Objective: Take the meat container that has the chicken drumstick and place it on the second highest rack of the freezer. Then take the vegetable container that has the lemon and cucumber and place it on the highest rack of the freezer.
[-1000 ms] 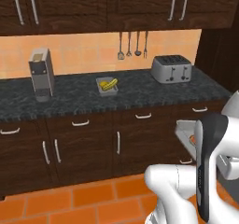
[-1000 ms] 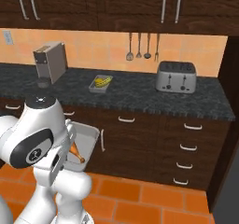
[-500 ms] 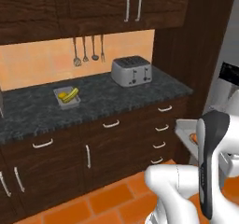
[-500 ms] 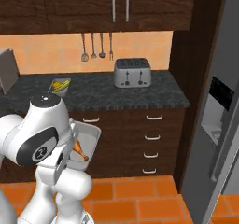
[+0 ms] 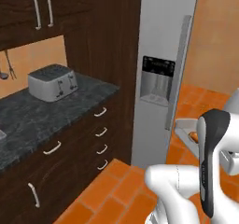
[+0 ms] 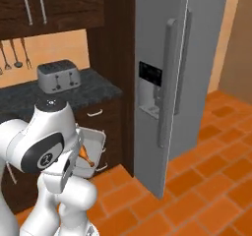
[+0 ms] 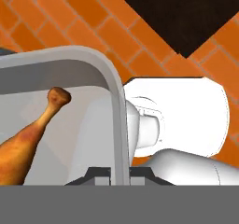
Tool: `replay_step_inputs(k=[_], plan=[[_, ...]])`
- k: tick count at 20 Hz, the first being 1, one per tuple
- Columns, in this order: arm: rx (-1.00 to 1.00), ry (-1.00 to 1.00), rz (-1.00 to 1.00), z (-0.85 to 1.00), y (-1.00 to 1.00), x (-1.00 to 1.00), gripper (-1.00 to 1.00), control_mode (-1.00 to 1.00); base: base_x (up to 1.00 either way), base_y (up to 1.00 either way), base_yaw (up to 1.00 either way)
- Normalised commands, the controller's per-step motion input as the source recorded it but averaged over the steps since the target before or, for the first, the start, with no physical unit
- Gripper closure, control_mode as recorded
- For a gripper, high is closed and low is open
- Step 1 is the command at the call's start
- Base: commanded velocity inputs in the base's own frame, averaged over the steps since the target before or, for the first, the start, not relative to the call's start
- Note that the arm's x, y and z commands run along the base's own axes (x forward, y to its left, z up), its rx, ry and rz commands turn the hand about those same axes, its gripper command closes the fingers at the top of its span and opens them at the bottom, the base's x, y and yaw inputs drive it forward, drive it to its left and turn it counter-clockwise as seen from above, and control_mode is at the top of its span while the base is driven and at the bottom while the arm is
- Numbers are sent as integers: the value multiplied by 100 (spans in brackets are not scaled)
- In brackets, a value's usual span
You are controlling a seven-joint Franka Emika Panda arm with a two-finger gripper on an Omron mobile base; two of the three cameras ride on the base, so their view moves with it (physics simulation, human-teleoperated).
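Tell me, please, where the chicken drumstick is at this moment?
The chicken drumstick lies in the grey meat container whose rim the gripper pinches, carried low beside the arm, left of the open fridge in the right base view.

1. Silver toaster (image 5: pixel 51 82) on dark speckled counter (image 5: pixel 32 120), at 9 o'clock.
2. Dark wood drawers (image 5: pixel 100 134) under the counter.
3. Upper cabinets (image 5: pixel 42 8) at 11 o'clock.
4. Grey fridge (image 5: pixel 161 69), left door open, dispenser (image 5: pixel 158 80) at centre.
5. Orange tile floor (image 6: pixel 206 181).
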Motion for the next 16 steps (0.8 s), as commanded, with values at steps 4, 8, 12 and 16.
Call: replay_step_inputs(k=[4, 8, 12, 16], plan=[[0, 0, 0, 0, 0, 0, 100, 100, 3, 7, -86], [0, 0, 0, 0, 0, 0, 100, 100, 14, -10, -78], [0, 0, 0, 0, 0, 0, 100, 100, 90, -16, -40], [0, 0, 0, 0, 0, 0, 100, 100, 100, -2, -2]])
